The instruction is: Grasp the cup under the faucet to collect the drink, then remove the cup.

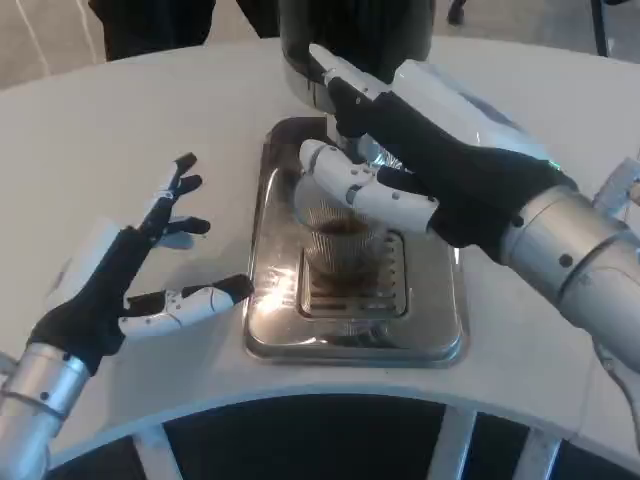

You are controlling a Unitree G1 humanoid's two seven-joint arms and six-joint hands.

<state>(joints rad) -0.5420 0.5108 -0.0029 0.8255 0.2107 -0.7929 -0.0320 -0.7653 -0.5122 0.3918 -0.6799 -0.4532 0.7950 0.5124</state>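
Right hand [420, 150]: fingers open, raised higher than the cup, not grasping it.
Cup [340, 238]: clear, dark drink inside, upright on the drip tray's grate.
Drip tray [440, 330]: metal, on the white desk [130, 110].
Left hand [135, 275]: left of the tray, fingers spread, holding nothing.

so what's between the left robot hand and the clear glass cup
In the head view, the raised rim of the shiny steel drip tray; left robot hand hovers open beside it, apart from the clear glass cup.
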